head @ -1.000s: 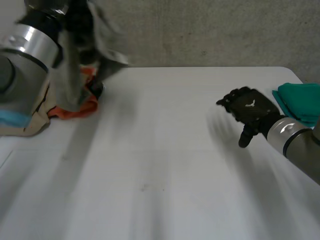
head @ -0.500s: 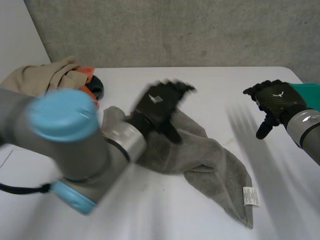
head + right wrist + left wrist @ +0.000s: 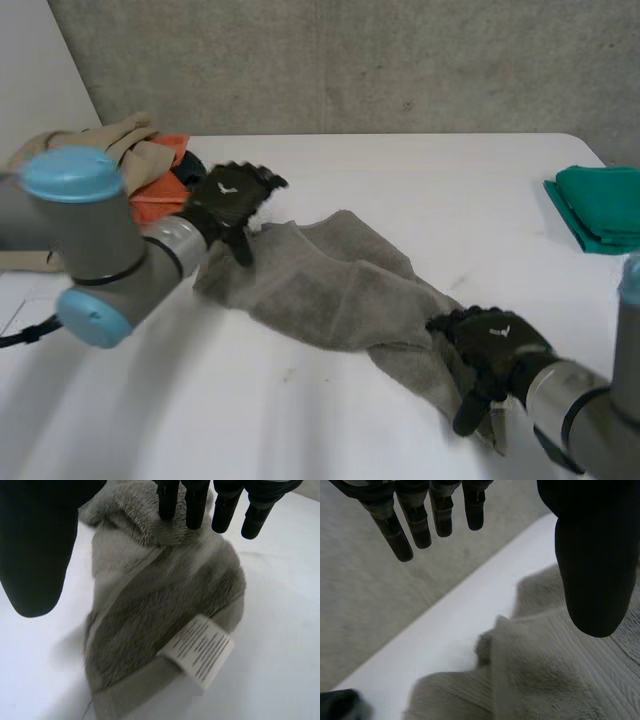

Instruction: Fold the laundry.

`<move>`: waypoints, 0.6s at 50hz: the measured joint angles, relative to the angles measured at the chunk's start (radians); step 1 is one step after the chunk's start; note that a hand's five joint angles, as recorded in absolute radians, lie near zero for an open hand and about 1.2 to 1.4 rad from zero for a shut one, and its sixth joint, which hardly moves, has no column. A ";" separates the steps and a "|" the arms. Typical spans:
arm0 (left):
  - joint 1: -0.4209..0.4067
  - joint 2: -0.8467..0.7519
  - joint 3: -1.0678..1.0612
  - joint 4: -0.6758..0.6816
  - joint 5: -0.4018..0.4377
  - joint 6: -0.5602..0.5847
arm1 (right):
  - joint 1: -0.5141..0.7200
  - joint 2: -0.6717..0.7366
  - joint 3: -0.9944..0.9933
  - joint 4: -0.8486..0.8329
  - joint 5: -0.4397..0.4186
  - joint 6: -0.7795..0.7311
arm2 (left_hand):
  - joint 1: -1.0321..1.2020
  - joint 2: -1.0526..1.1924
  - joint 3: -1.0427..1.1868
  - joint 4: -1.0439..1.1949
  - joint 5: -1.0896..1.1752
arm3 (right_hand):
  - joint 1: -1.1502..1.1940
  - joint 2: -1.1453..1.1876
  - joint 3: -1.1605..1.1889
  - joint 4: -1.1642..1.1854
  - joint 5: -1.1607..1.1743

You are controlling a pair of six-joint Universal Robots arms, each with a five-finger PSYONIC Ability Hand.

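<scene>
The left hand (image 3: 232, 195), fingers straight and grasping nothing, is hovering over the far end of the grey towel (image 3: 330, 285) on the table (image 3: 400, 170), and the right hand (image 3: 492, 352), equally released, over its near end, likely lining up to spread it. The right wrist view is revealing a care label (image 3: 199, 651) under the palm, where the head view is giving that hand's back.

Grey towel (image 3: 340, 285) lies between left hand (image 3: 228, 195) and right hand (image 3: 490, 345).
</scene>
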 measured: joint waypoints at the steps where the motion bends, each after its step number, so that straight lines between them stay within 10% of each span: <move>1: -0.012 -0.047 0.040 -0.010 0.009 0.009 | 0.020 0.003 0.026 -0.032 0.036 0.000 | 0.000 0.000 0.000 0.001 0.000 | 0.000 0.000 0.000 0.000 0.000; 16: -0.086 -0.326 0.300 -0.049 0.032 0.079 | 0.129 0.075 0.111 -0.226 0.191 -0.004 | 0.511 0.477 0.464 0.477 0.473 | 0.133 0.144 0.143 0.143 0.142; 23: -0.085 -0.382 0.350 -0.067 -0.009 0.168 | 0.128 0.126 0.098 -0.306 0.194 -0.010 | 0.943 0.949 0.939 0.958 0.929 | 0.554 0.912 0.923 0.922 0.909; 30: -0.076 -0.346 0.440 -0.021 -0.126 0.180 | 0.108 0.118 -0.021 -0.417 0.202 -0.113 | 0.943 0.953 0.944 0.962 0.929 | 0.555 0.966 0.972 0.978 0.971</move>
